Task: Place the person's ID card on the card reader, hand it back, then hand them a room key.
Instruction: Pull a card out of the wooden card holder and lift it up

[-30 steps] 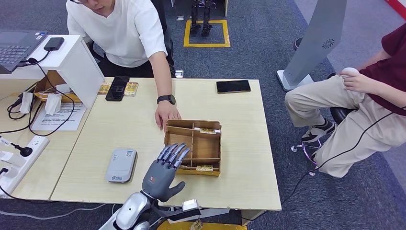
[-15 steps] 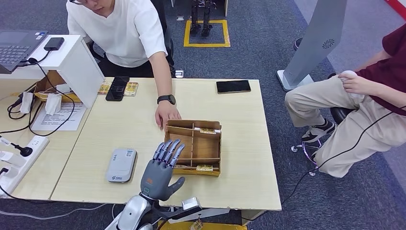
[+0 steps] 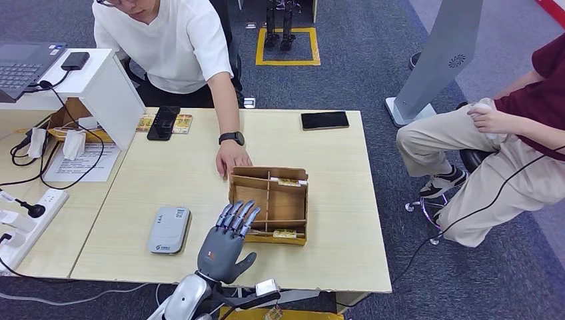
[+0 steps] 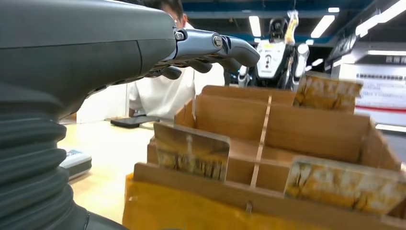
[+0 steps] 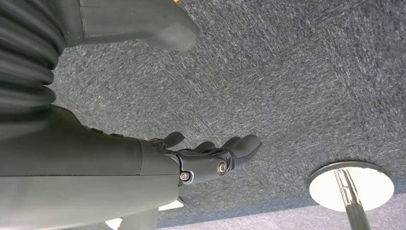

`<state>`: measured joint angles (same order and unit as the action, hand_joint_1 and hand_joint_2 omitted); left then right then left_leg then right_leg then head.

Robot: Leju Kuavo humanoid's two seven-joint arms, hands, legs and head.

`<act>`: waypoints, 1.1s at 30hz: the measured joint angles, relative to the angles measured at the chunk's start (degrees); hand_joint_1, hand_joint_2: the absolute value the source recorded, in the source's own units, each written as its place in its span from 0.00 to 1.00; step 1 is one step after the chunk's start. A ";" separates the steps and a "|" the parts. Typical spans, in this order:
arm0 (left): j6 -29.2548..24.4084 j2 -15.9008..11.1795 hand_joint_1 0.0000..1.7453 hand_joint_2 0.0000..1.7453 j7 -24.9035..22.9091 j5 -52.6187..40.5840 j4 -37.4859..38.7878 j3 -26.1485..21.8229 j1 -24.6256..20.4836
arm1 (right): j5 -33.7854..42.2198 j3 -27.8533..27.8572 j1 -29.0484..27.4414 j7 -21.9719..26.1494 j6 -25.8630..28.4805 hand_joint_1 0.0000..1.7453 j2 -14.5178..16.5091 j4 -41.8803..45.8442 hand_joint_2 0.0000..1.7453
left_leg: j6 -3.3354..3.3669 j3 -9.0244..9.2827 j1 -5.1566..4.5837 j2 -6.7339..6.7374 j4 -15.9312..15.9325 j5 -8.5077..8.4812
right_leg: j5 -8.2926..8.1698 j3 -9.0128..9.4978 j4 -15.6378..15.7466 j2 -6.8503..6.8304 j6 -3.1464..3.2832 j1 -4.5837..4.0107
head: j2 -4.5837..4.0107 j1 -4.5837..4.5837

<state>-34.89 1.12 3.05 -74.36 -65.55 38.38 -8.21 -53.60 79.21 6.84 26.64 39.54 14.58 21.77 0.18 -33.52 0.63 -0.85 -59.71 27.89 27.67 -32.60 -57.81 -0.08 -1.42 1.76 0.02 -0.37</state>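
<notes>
Here, yellow patterned room keys [image 3: 284,233] stand in a wooden box [image 3: 270,200].

Left hand [image 3: 223,247] is showing dark grey with a small red mark on its back, arm silver. Right hand [image 5: 201,155] is reading dark grey against speckled grey carpet [image 5: 297,81]. Table [image 3: 180,173] is looking pale beige. Divided box [image 3: 269,203] is showing brown, its cards [image 4: 191,151] printed yellow-brown. Card reader [image 3: 168,229] is showing light grey. 2 phones [image 3: 324,120] are looking black. Person's shirt [image 3: 173,40] is showing white, watch [image 3: 231,138] black.
</notes>
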 joint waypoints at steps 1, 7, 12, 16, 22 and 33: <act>0.55 0.01 0.00 1.00 -0.09 -0.18 0.34 0.00 -0.02 | 0.10 -0.01 0.00 0.00 0.00 0.00 0.01 0.00 1.00 | 0.00 0.00 0.00 0.00 0.00 0.00 | 0.00 0.00 0.00 0.00 0.00 0.00 | 0.00 0.00; 2.50 0.02 0.00 1.00 -0.80 -0.88 2.26 0.00 -0.18 | 0.29 -0.08 0.00 -0.02 0.00 0.00 0.01 -0.01 1.00 | 0.00 0.00 0.00 0.00 0.00 0.00 | 0.00 0.00 0.00 0.00 0.00 0.00 | 0.01 -0.01; 3.22 0.02 0.61 1.00 -1.14 -0.99 3.20 0.00 -0.33 | 0.36 -0.11 0.00 -0.04 0.00 0.00 0.01 -0.02 1.00 | 0.00 0.00 0.00 0.00 0.00 0.00 | 0.00 0.00 0.00 0.00 0.00 0.00 | 0.00 -0.01; 3.74 0.05 0.74 1.00 -1.57 -0.76 3.48 0.00 -0.47 | 0.46 -0.30 -0.01 -0.08 0.00 0.00 0.00 -0.02 1.00 | 0.00 0.00 0.00 0.00 0.00 0.00 | 0.00 0.00 0.00 0.00 0.00 0.00 | 0.01 -0.01; 3.62 0.47 0.99 1.00 -1.93 -0.63 3.54 0.00 -1.41 | 0.59 -0.87 -0.05 -0.09 0.00 0.00 0.00 -0.02 1.00 | 0.00 0.02 0.00 0.00 0.00 0.00 | 0.00 0.02 0.00 0.01 0.00 0.00 | 0.00 -0.01; 1.82 0.84 1.00 1.00 -2.53 -0.13 3.54 -0.01 -1.48 | 0.67 -1.04 -0.10 -0.26 0.00 0.00 0.01 -0.01 1.00 | 0.00 0.02 0.00 0.00 0.00 0.00 | 0.00 0.02 0.00 0.00 0.00 0.00 | 0.00 -0.01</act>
<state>-33.07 1.96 0.52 -74.49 -62.01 38.38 -9.69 -52.93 78.17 6.74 26.39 39.54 14.58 21.76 0.18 -33.51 0.63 -0.85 -59.71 27.89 27.67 -32.58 -57.81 -0.08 -1.42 1.76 0.02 -0.37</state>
